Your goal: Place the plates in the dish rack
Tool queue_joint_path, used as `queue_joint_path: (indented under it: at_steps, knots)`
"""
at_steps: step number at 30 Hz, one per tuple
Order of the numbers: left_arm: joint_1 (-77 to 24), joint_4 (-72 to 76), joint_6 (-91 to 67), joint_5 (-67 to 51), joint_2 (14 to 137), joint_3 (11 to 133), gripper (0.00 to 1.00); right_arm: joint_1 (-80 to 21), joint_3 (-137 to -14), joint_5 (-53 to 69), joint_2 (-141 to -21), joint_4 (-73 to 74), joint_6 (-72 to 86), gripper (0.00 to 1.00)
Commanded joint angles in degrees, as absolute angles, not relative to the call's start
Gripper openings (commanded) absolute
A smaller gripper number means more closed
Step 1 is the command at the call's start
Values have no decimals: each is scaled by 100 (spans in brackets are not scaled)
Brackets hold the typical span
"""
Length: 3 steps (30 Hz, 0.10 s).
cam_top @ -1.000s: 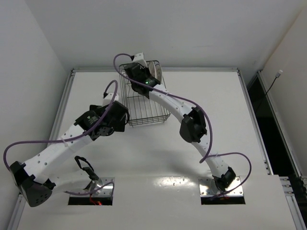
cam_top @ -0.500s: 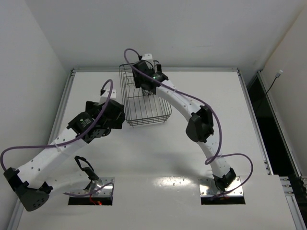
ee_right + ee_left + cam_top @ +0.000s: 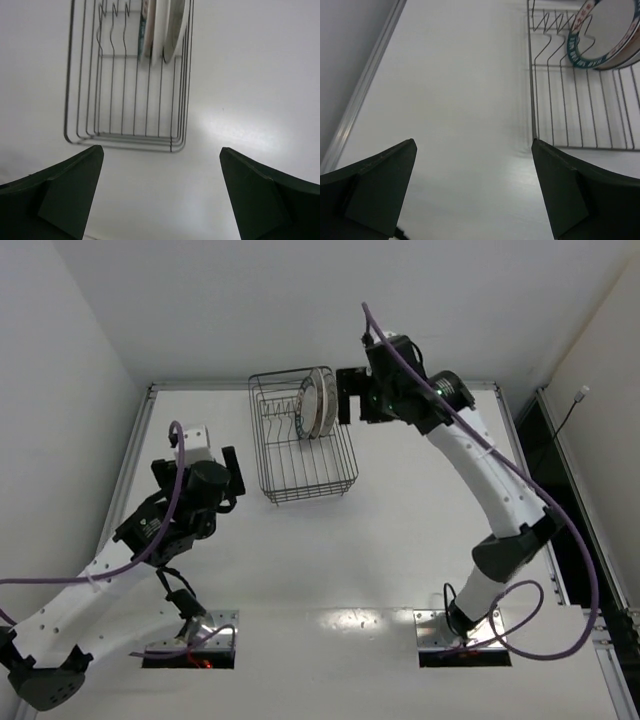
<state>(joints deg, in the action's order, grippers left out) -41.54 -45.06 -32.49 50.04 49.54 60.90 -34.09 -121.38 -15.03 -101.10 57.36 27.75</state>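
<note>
The dark wire dish rack [image 3: 305,445] stands at the far middle of the table. Three plates [image 3: 318,405] stand upright on edge between its tines at the far end. In the left wrist view the teal-ringed plate [image 3: 584,50] is the nearest, with the other plates [image 3: 626,37] behind it. Seen from the right wrist, the plates [image 3: 165,27] are thin edges in the dish rack [image 3: 130,80]. My right gripper [image 3: 347,398] [image 3: 161,148] hangs open just right of the plates, holding nothing. Left of the rack, my left gripper [image 3: 198,462] [image 3: 473,142] is open and empty above the table.
The near part of the dish rack [image 3: 580,115] holds only bare tines. White walls close the table at the back and left, and a metal rail [image 3: 365,85] runs along the left edge. The arm bases [image 3: 460,625] sit at the near edge.
The right gripper has opened, left the plate in the rack and moved off to the right of it. The left arm has drawn back to the left, away from the rack.
</note>
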Motion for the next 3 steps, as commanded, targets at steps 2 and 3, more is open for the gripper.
queue_joint_path:
  at_steps: [2,3]
  knots:
    - [-4166,-2929,-3402,5282,4729,5415,100,-3357,-10986,-1203,-9038,6311,2549,100]
    - [-4166,-2761,-3401,5352,4729,5292,100,-3297,-10638,-1256,-8800,6311,2549,100]
